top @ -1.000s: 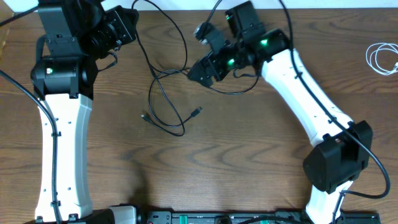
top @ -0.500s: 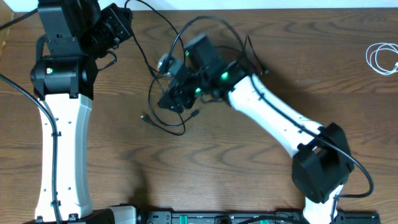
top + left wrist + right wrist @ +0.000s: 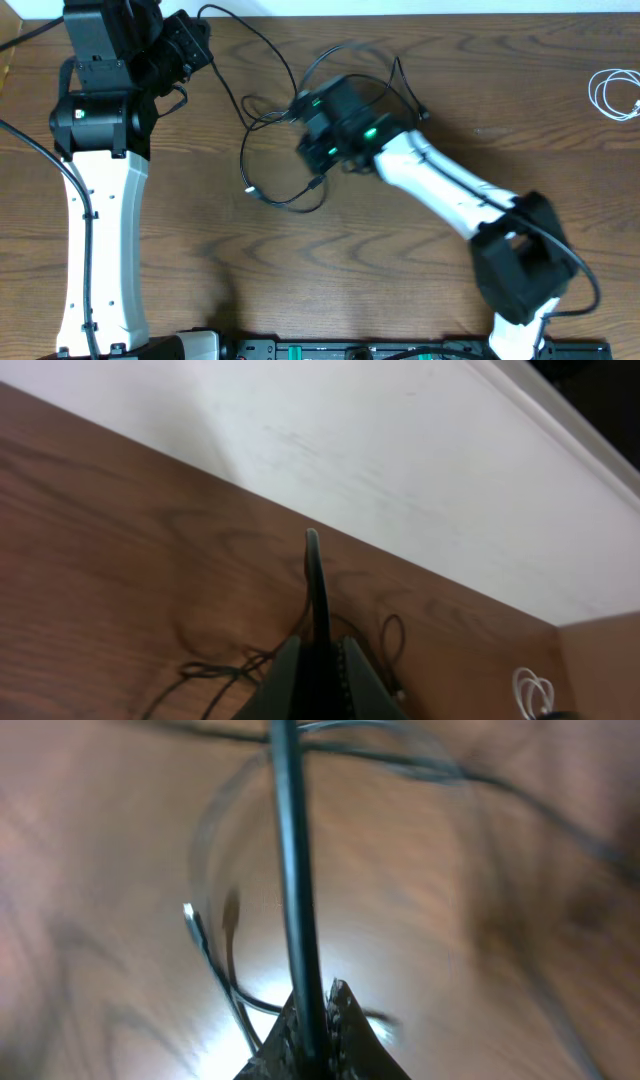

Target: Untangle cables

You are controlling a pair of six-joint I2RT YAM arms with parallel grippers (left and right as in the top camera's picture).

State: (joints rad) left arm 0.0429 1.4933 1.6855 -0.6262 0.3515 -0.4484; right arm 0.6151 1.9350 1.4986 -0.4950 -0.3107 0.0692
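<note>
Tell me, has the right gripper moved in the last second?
Yes. The right gripper swung left and toward the front, farther from the white cable coil at the right edge.

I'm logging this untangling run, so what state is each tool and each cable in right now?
Left tool: shut, pinching a black strand.
Right tool: shut, pinching a black strand.
Black cables: crossed in loops, tangled, two plug ends lying on the table.
White cable: coiled, lying apart near the table's right edge, untouched.
</note>
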